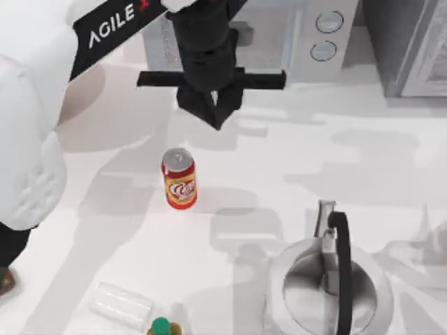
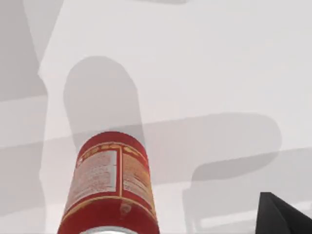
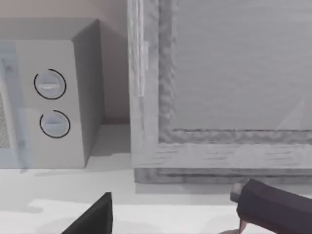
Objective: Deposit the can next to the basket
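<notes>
Can [image 1: 179,179] upright on table [image 1: 279,174], left pincer [image 1: 215,112] above, empty, wide open, wrist view shows can's label

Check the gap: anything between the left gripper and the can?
Nothing. In the top view, bare white table separates the left gripper from the upright can.

A rendered kitchen countertop: a microwave [image 1: 279,35] with two round dials sits at the upper centre, and a steel kettle [image 1: 325,283] stands lower right.
</notes>
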`<state>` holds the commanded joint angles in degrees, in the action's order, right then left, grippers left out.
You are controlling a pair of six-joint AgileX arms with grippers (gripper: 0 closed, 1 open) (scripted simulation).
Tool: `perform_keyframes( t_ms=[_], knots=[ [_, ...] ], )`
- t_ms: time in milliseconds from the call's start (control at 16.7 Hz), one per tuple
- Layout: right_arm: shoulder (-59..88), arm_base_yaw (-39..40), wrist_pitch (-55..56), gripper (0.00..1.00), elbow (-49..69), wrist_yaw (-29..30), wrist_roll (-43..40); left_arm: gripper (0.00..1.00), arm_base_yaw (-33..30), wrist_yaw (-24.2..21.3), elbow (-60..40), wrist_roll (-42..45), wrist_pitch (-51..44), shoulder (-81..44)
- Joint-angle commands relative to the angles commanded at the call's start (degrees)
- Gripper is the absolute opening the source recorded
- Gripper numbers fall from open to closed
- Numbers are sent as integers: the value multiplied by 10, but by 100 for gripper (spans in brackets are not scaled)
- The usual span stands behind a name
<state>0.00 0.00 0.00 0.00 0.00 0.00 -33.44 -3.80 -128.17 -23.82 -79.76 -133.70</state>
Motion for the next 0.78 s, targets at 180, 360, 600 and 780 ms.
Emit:
perform_keyframes(
  t_ms=[180, 360, 600, 780],
  knots=[
    [0, 0, 0, 100, 0, 0, 0, 0, -68, 14, -44, -118, -16, -56],
    [0, 0, 0, 100, 0, 0, 0, 0, -108, 29, -67, -181, -18, -93],
    [0, 0, 0, 100, 0, 0, 0, 0, -115, 33, -70, -193, -17, -101],
    [0, 0, 0, 100, 0, 0, 0, 0, -115, 32, -69, -192, -16, -99]
  ],
)
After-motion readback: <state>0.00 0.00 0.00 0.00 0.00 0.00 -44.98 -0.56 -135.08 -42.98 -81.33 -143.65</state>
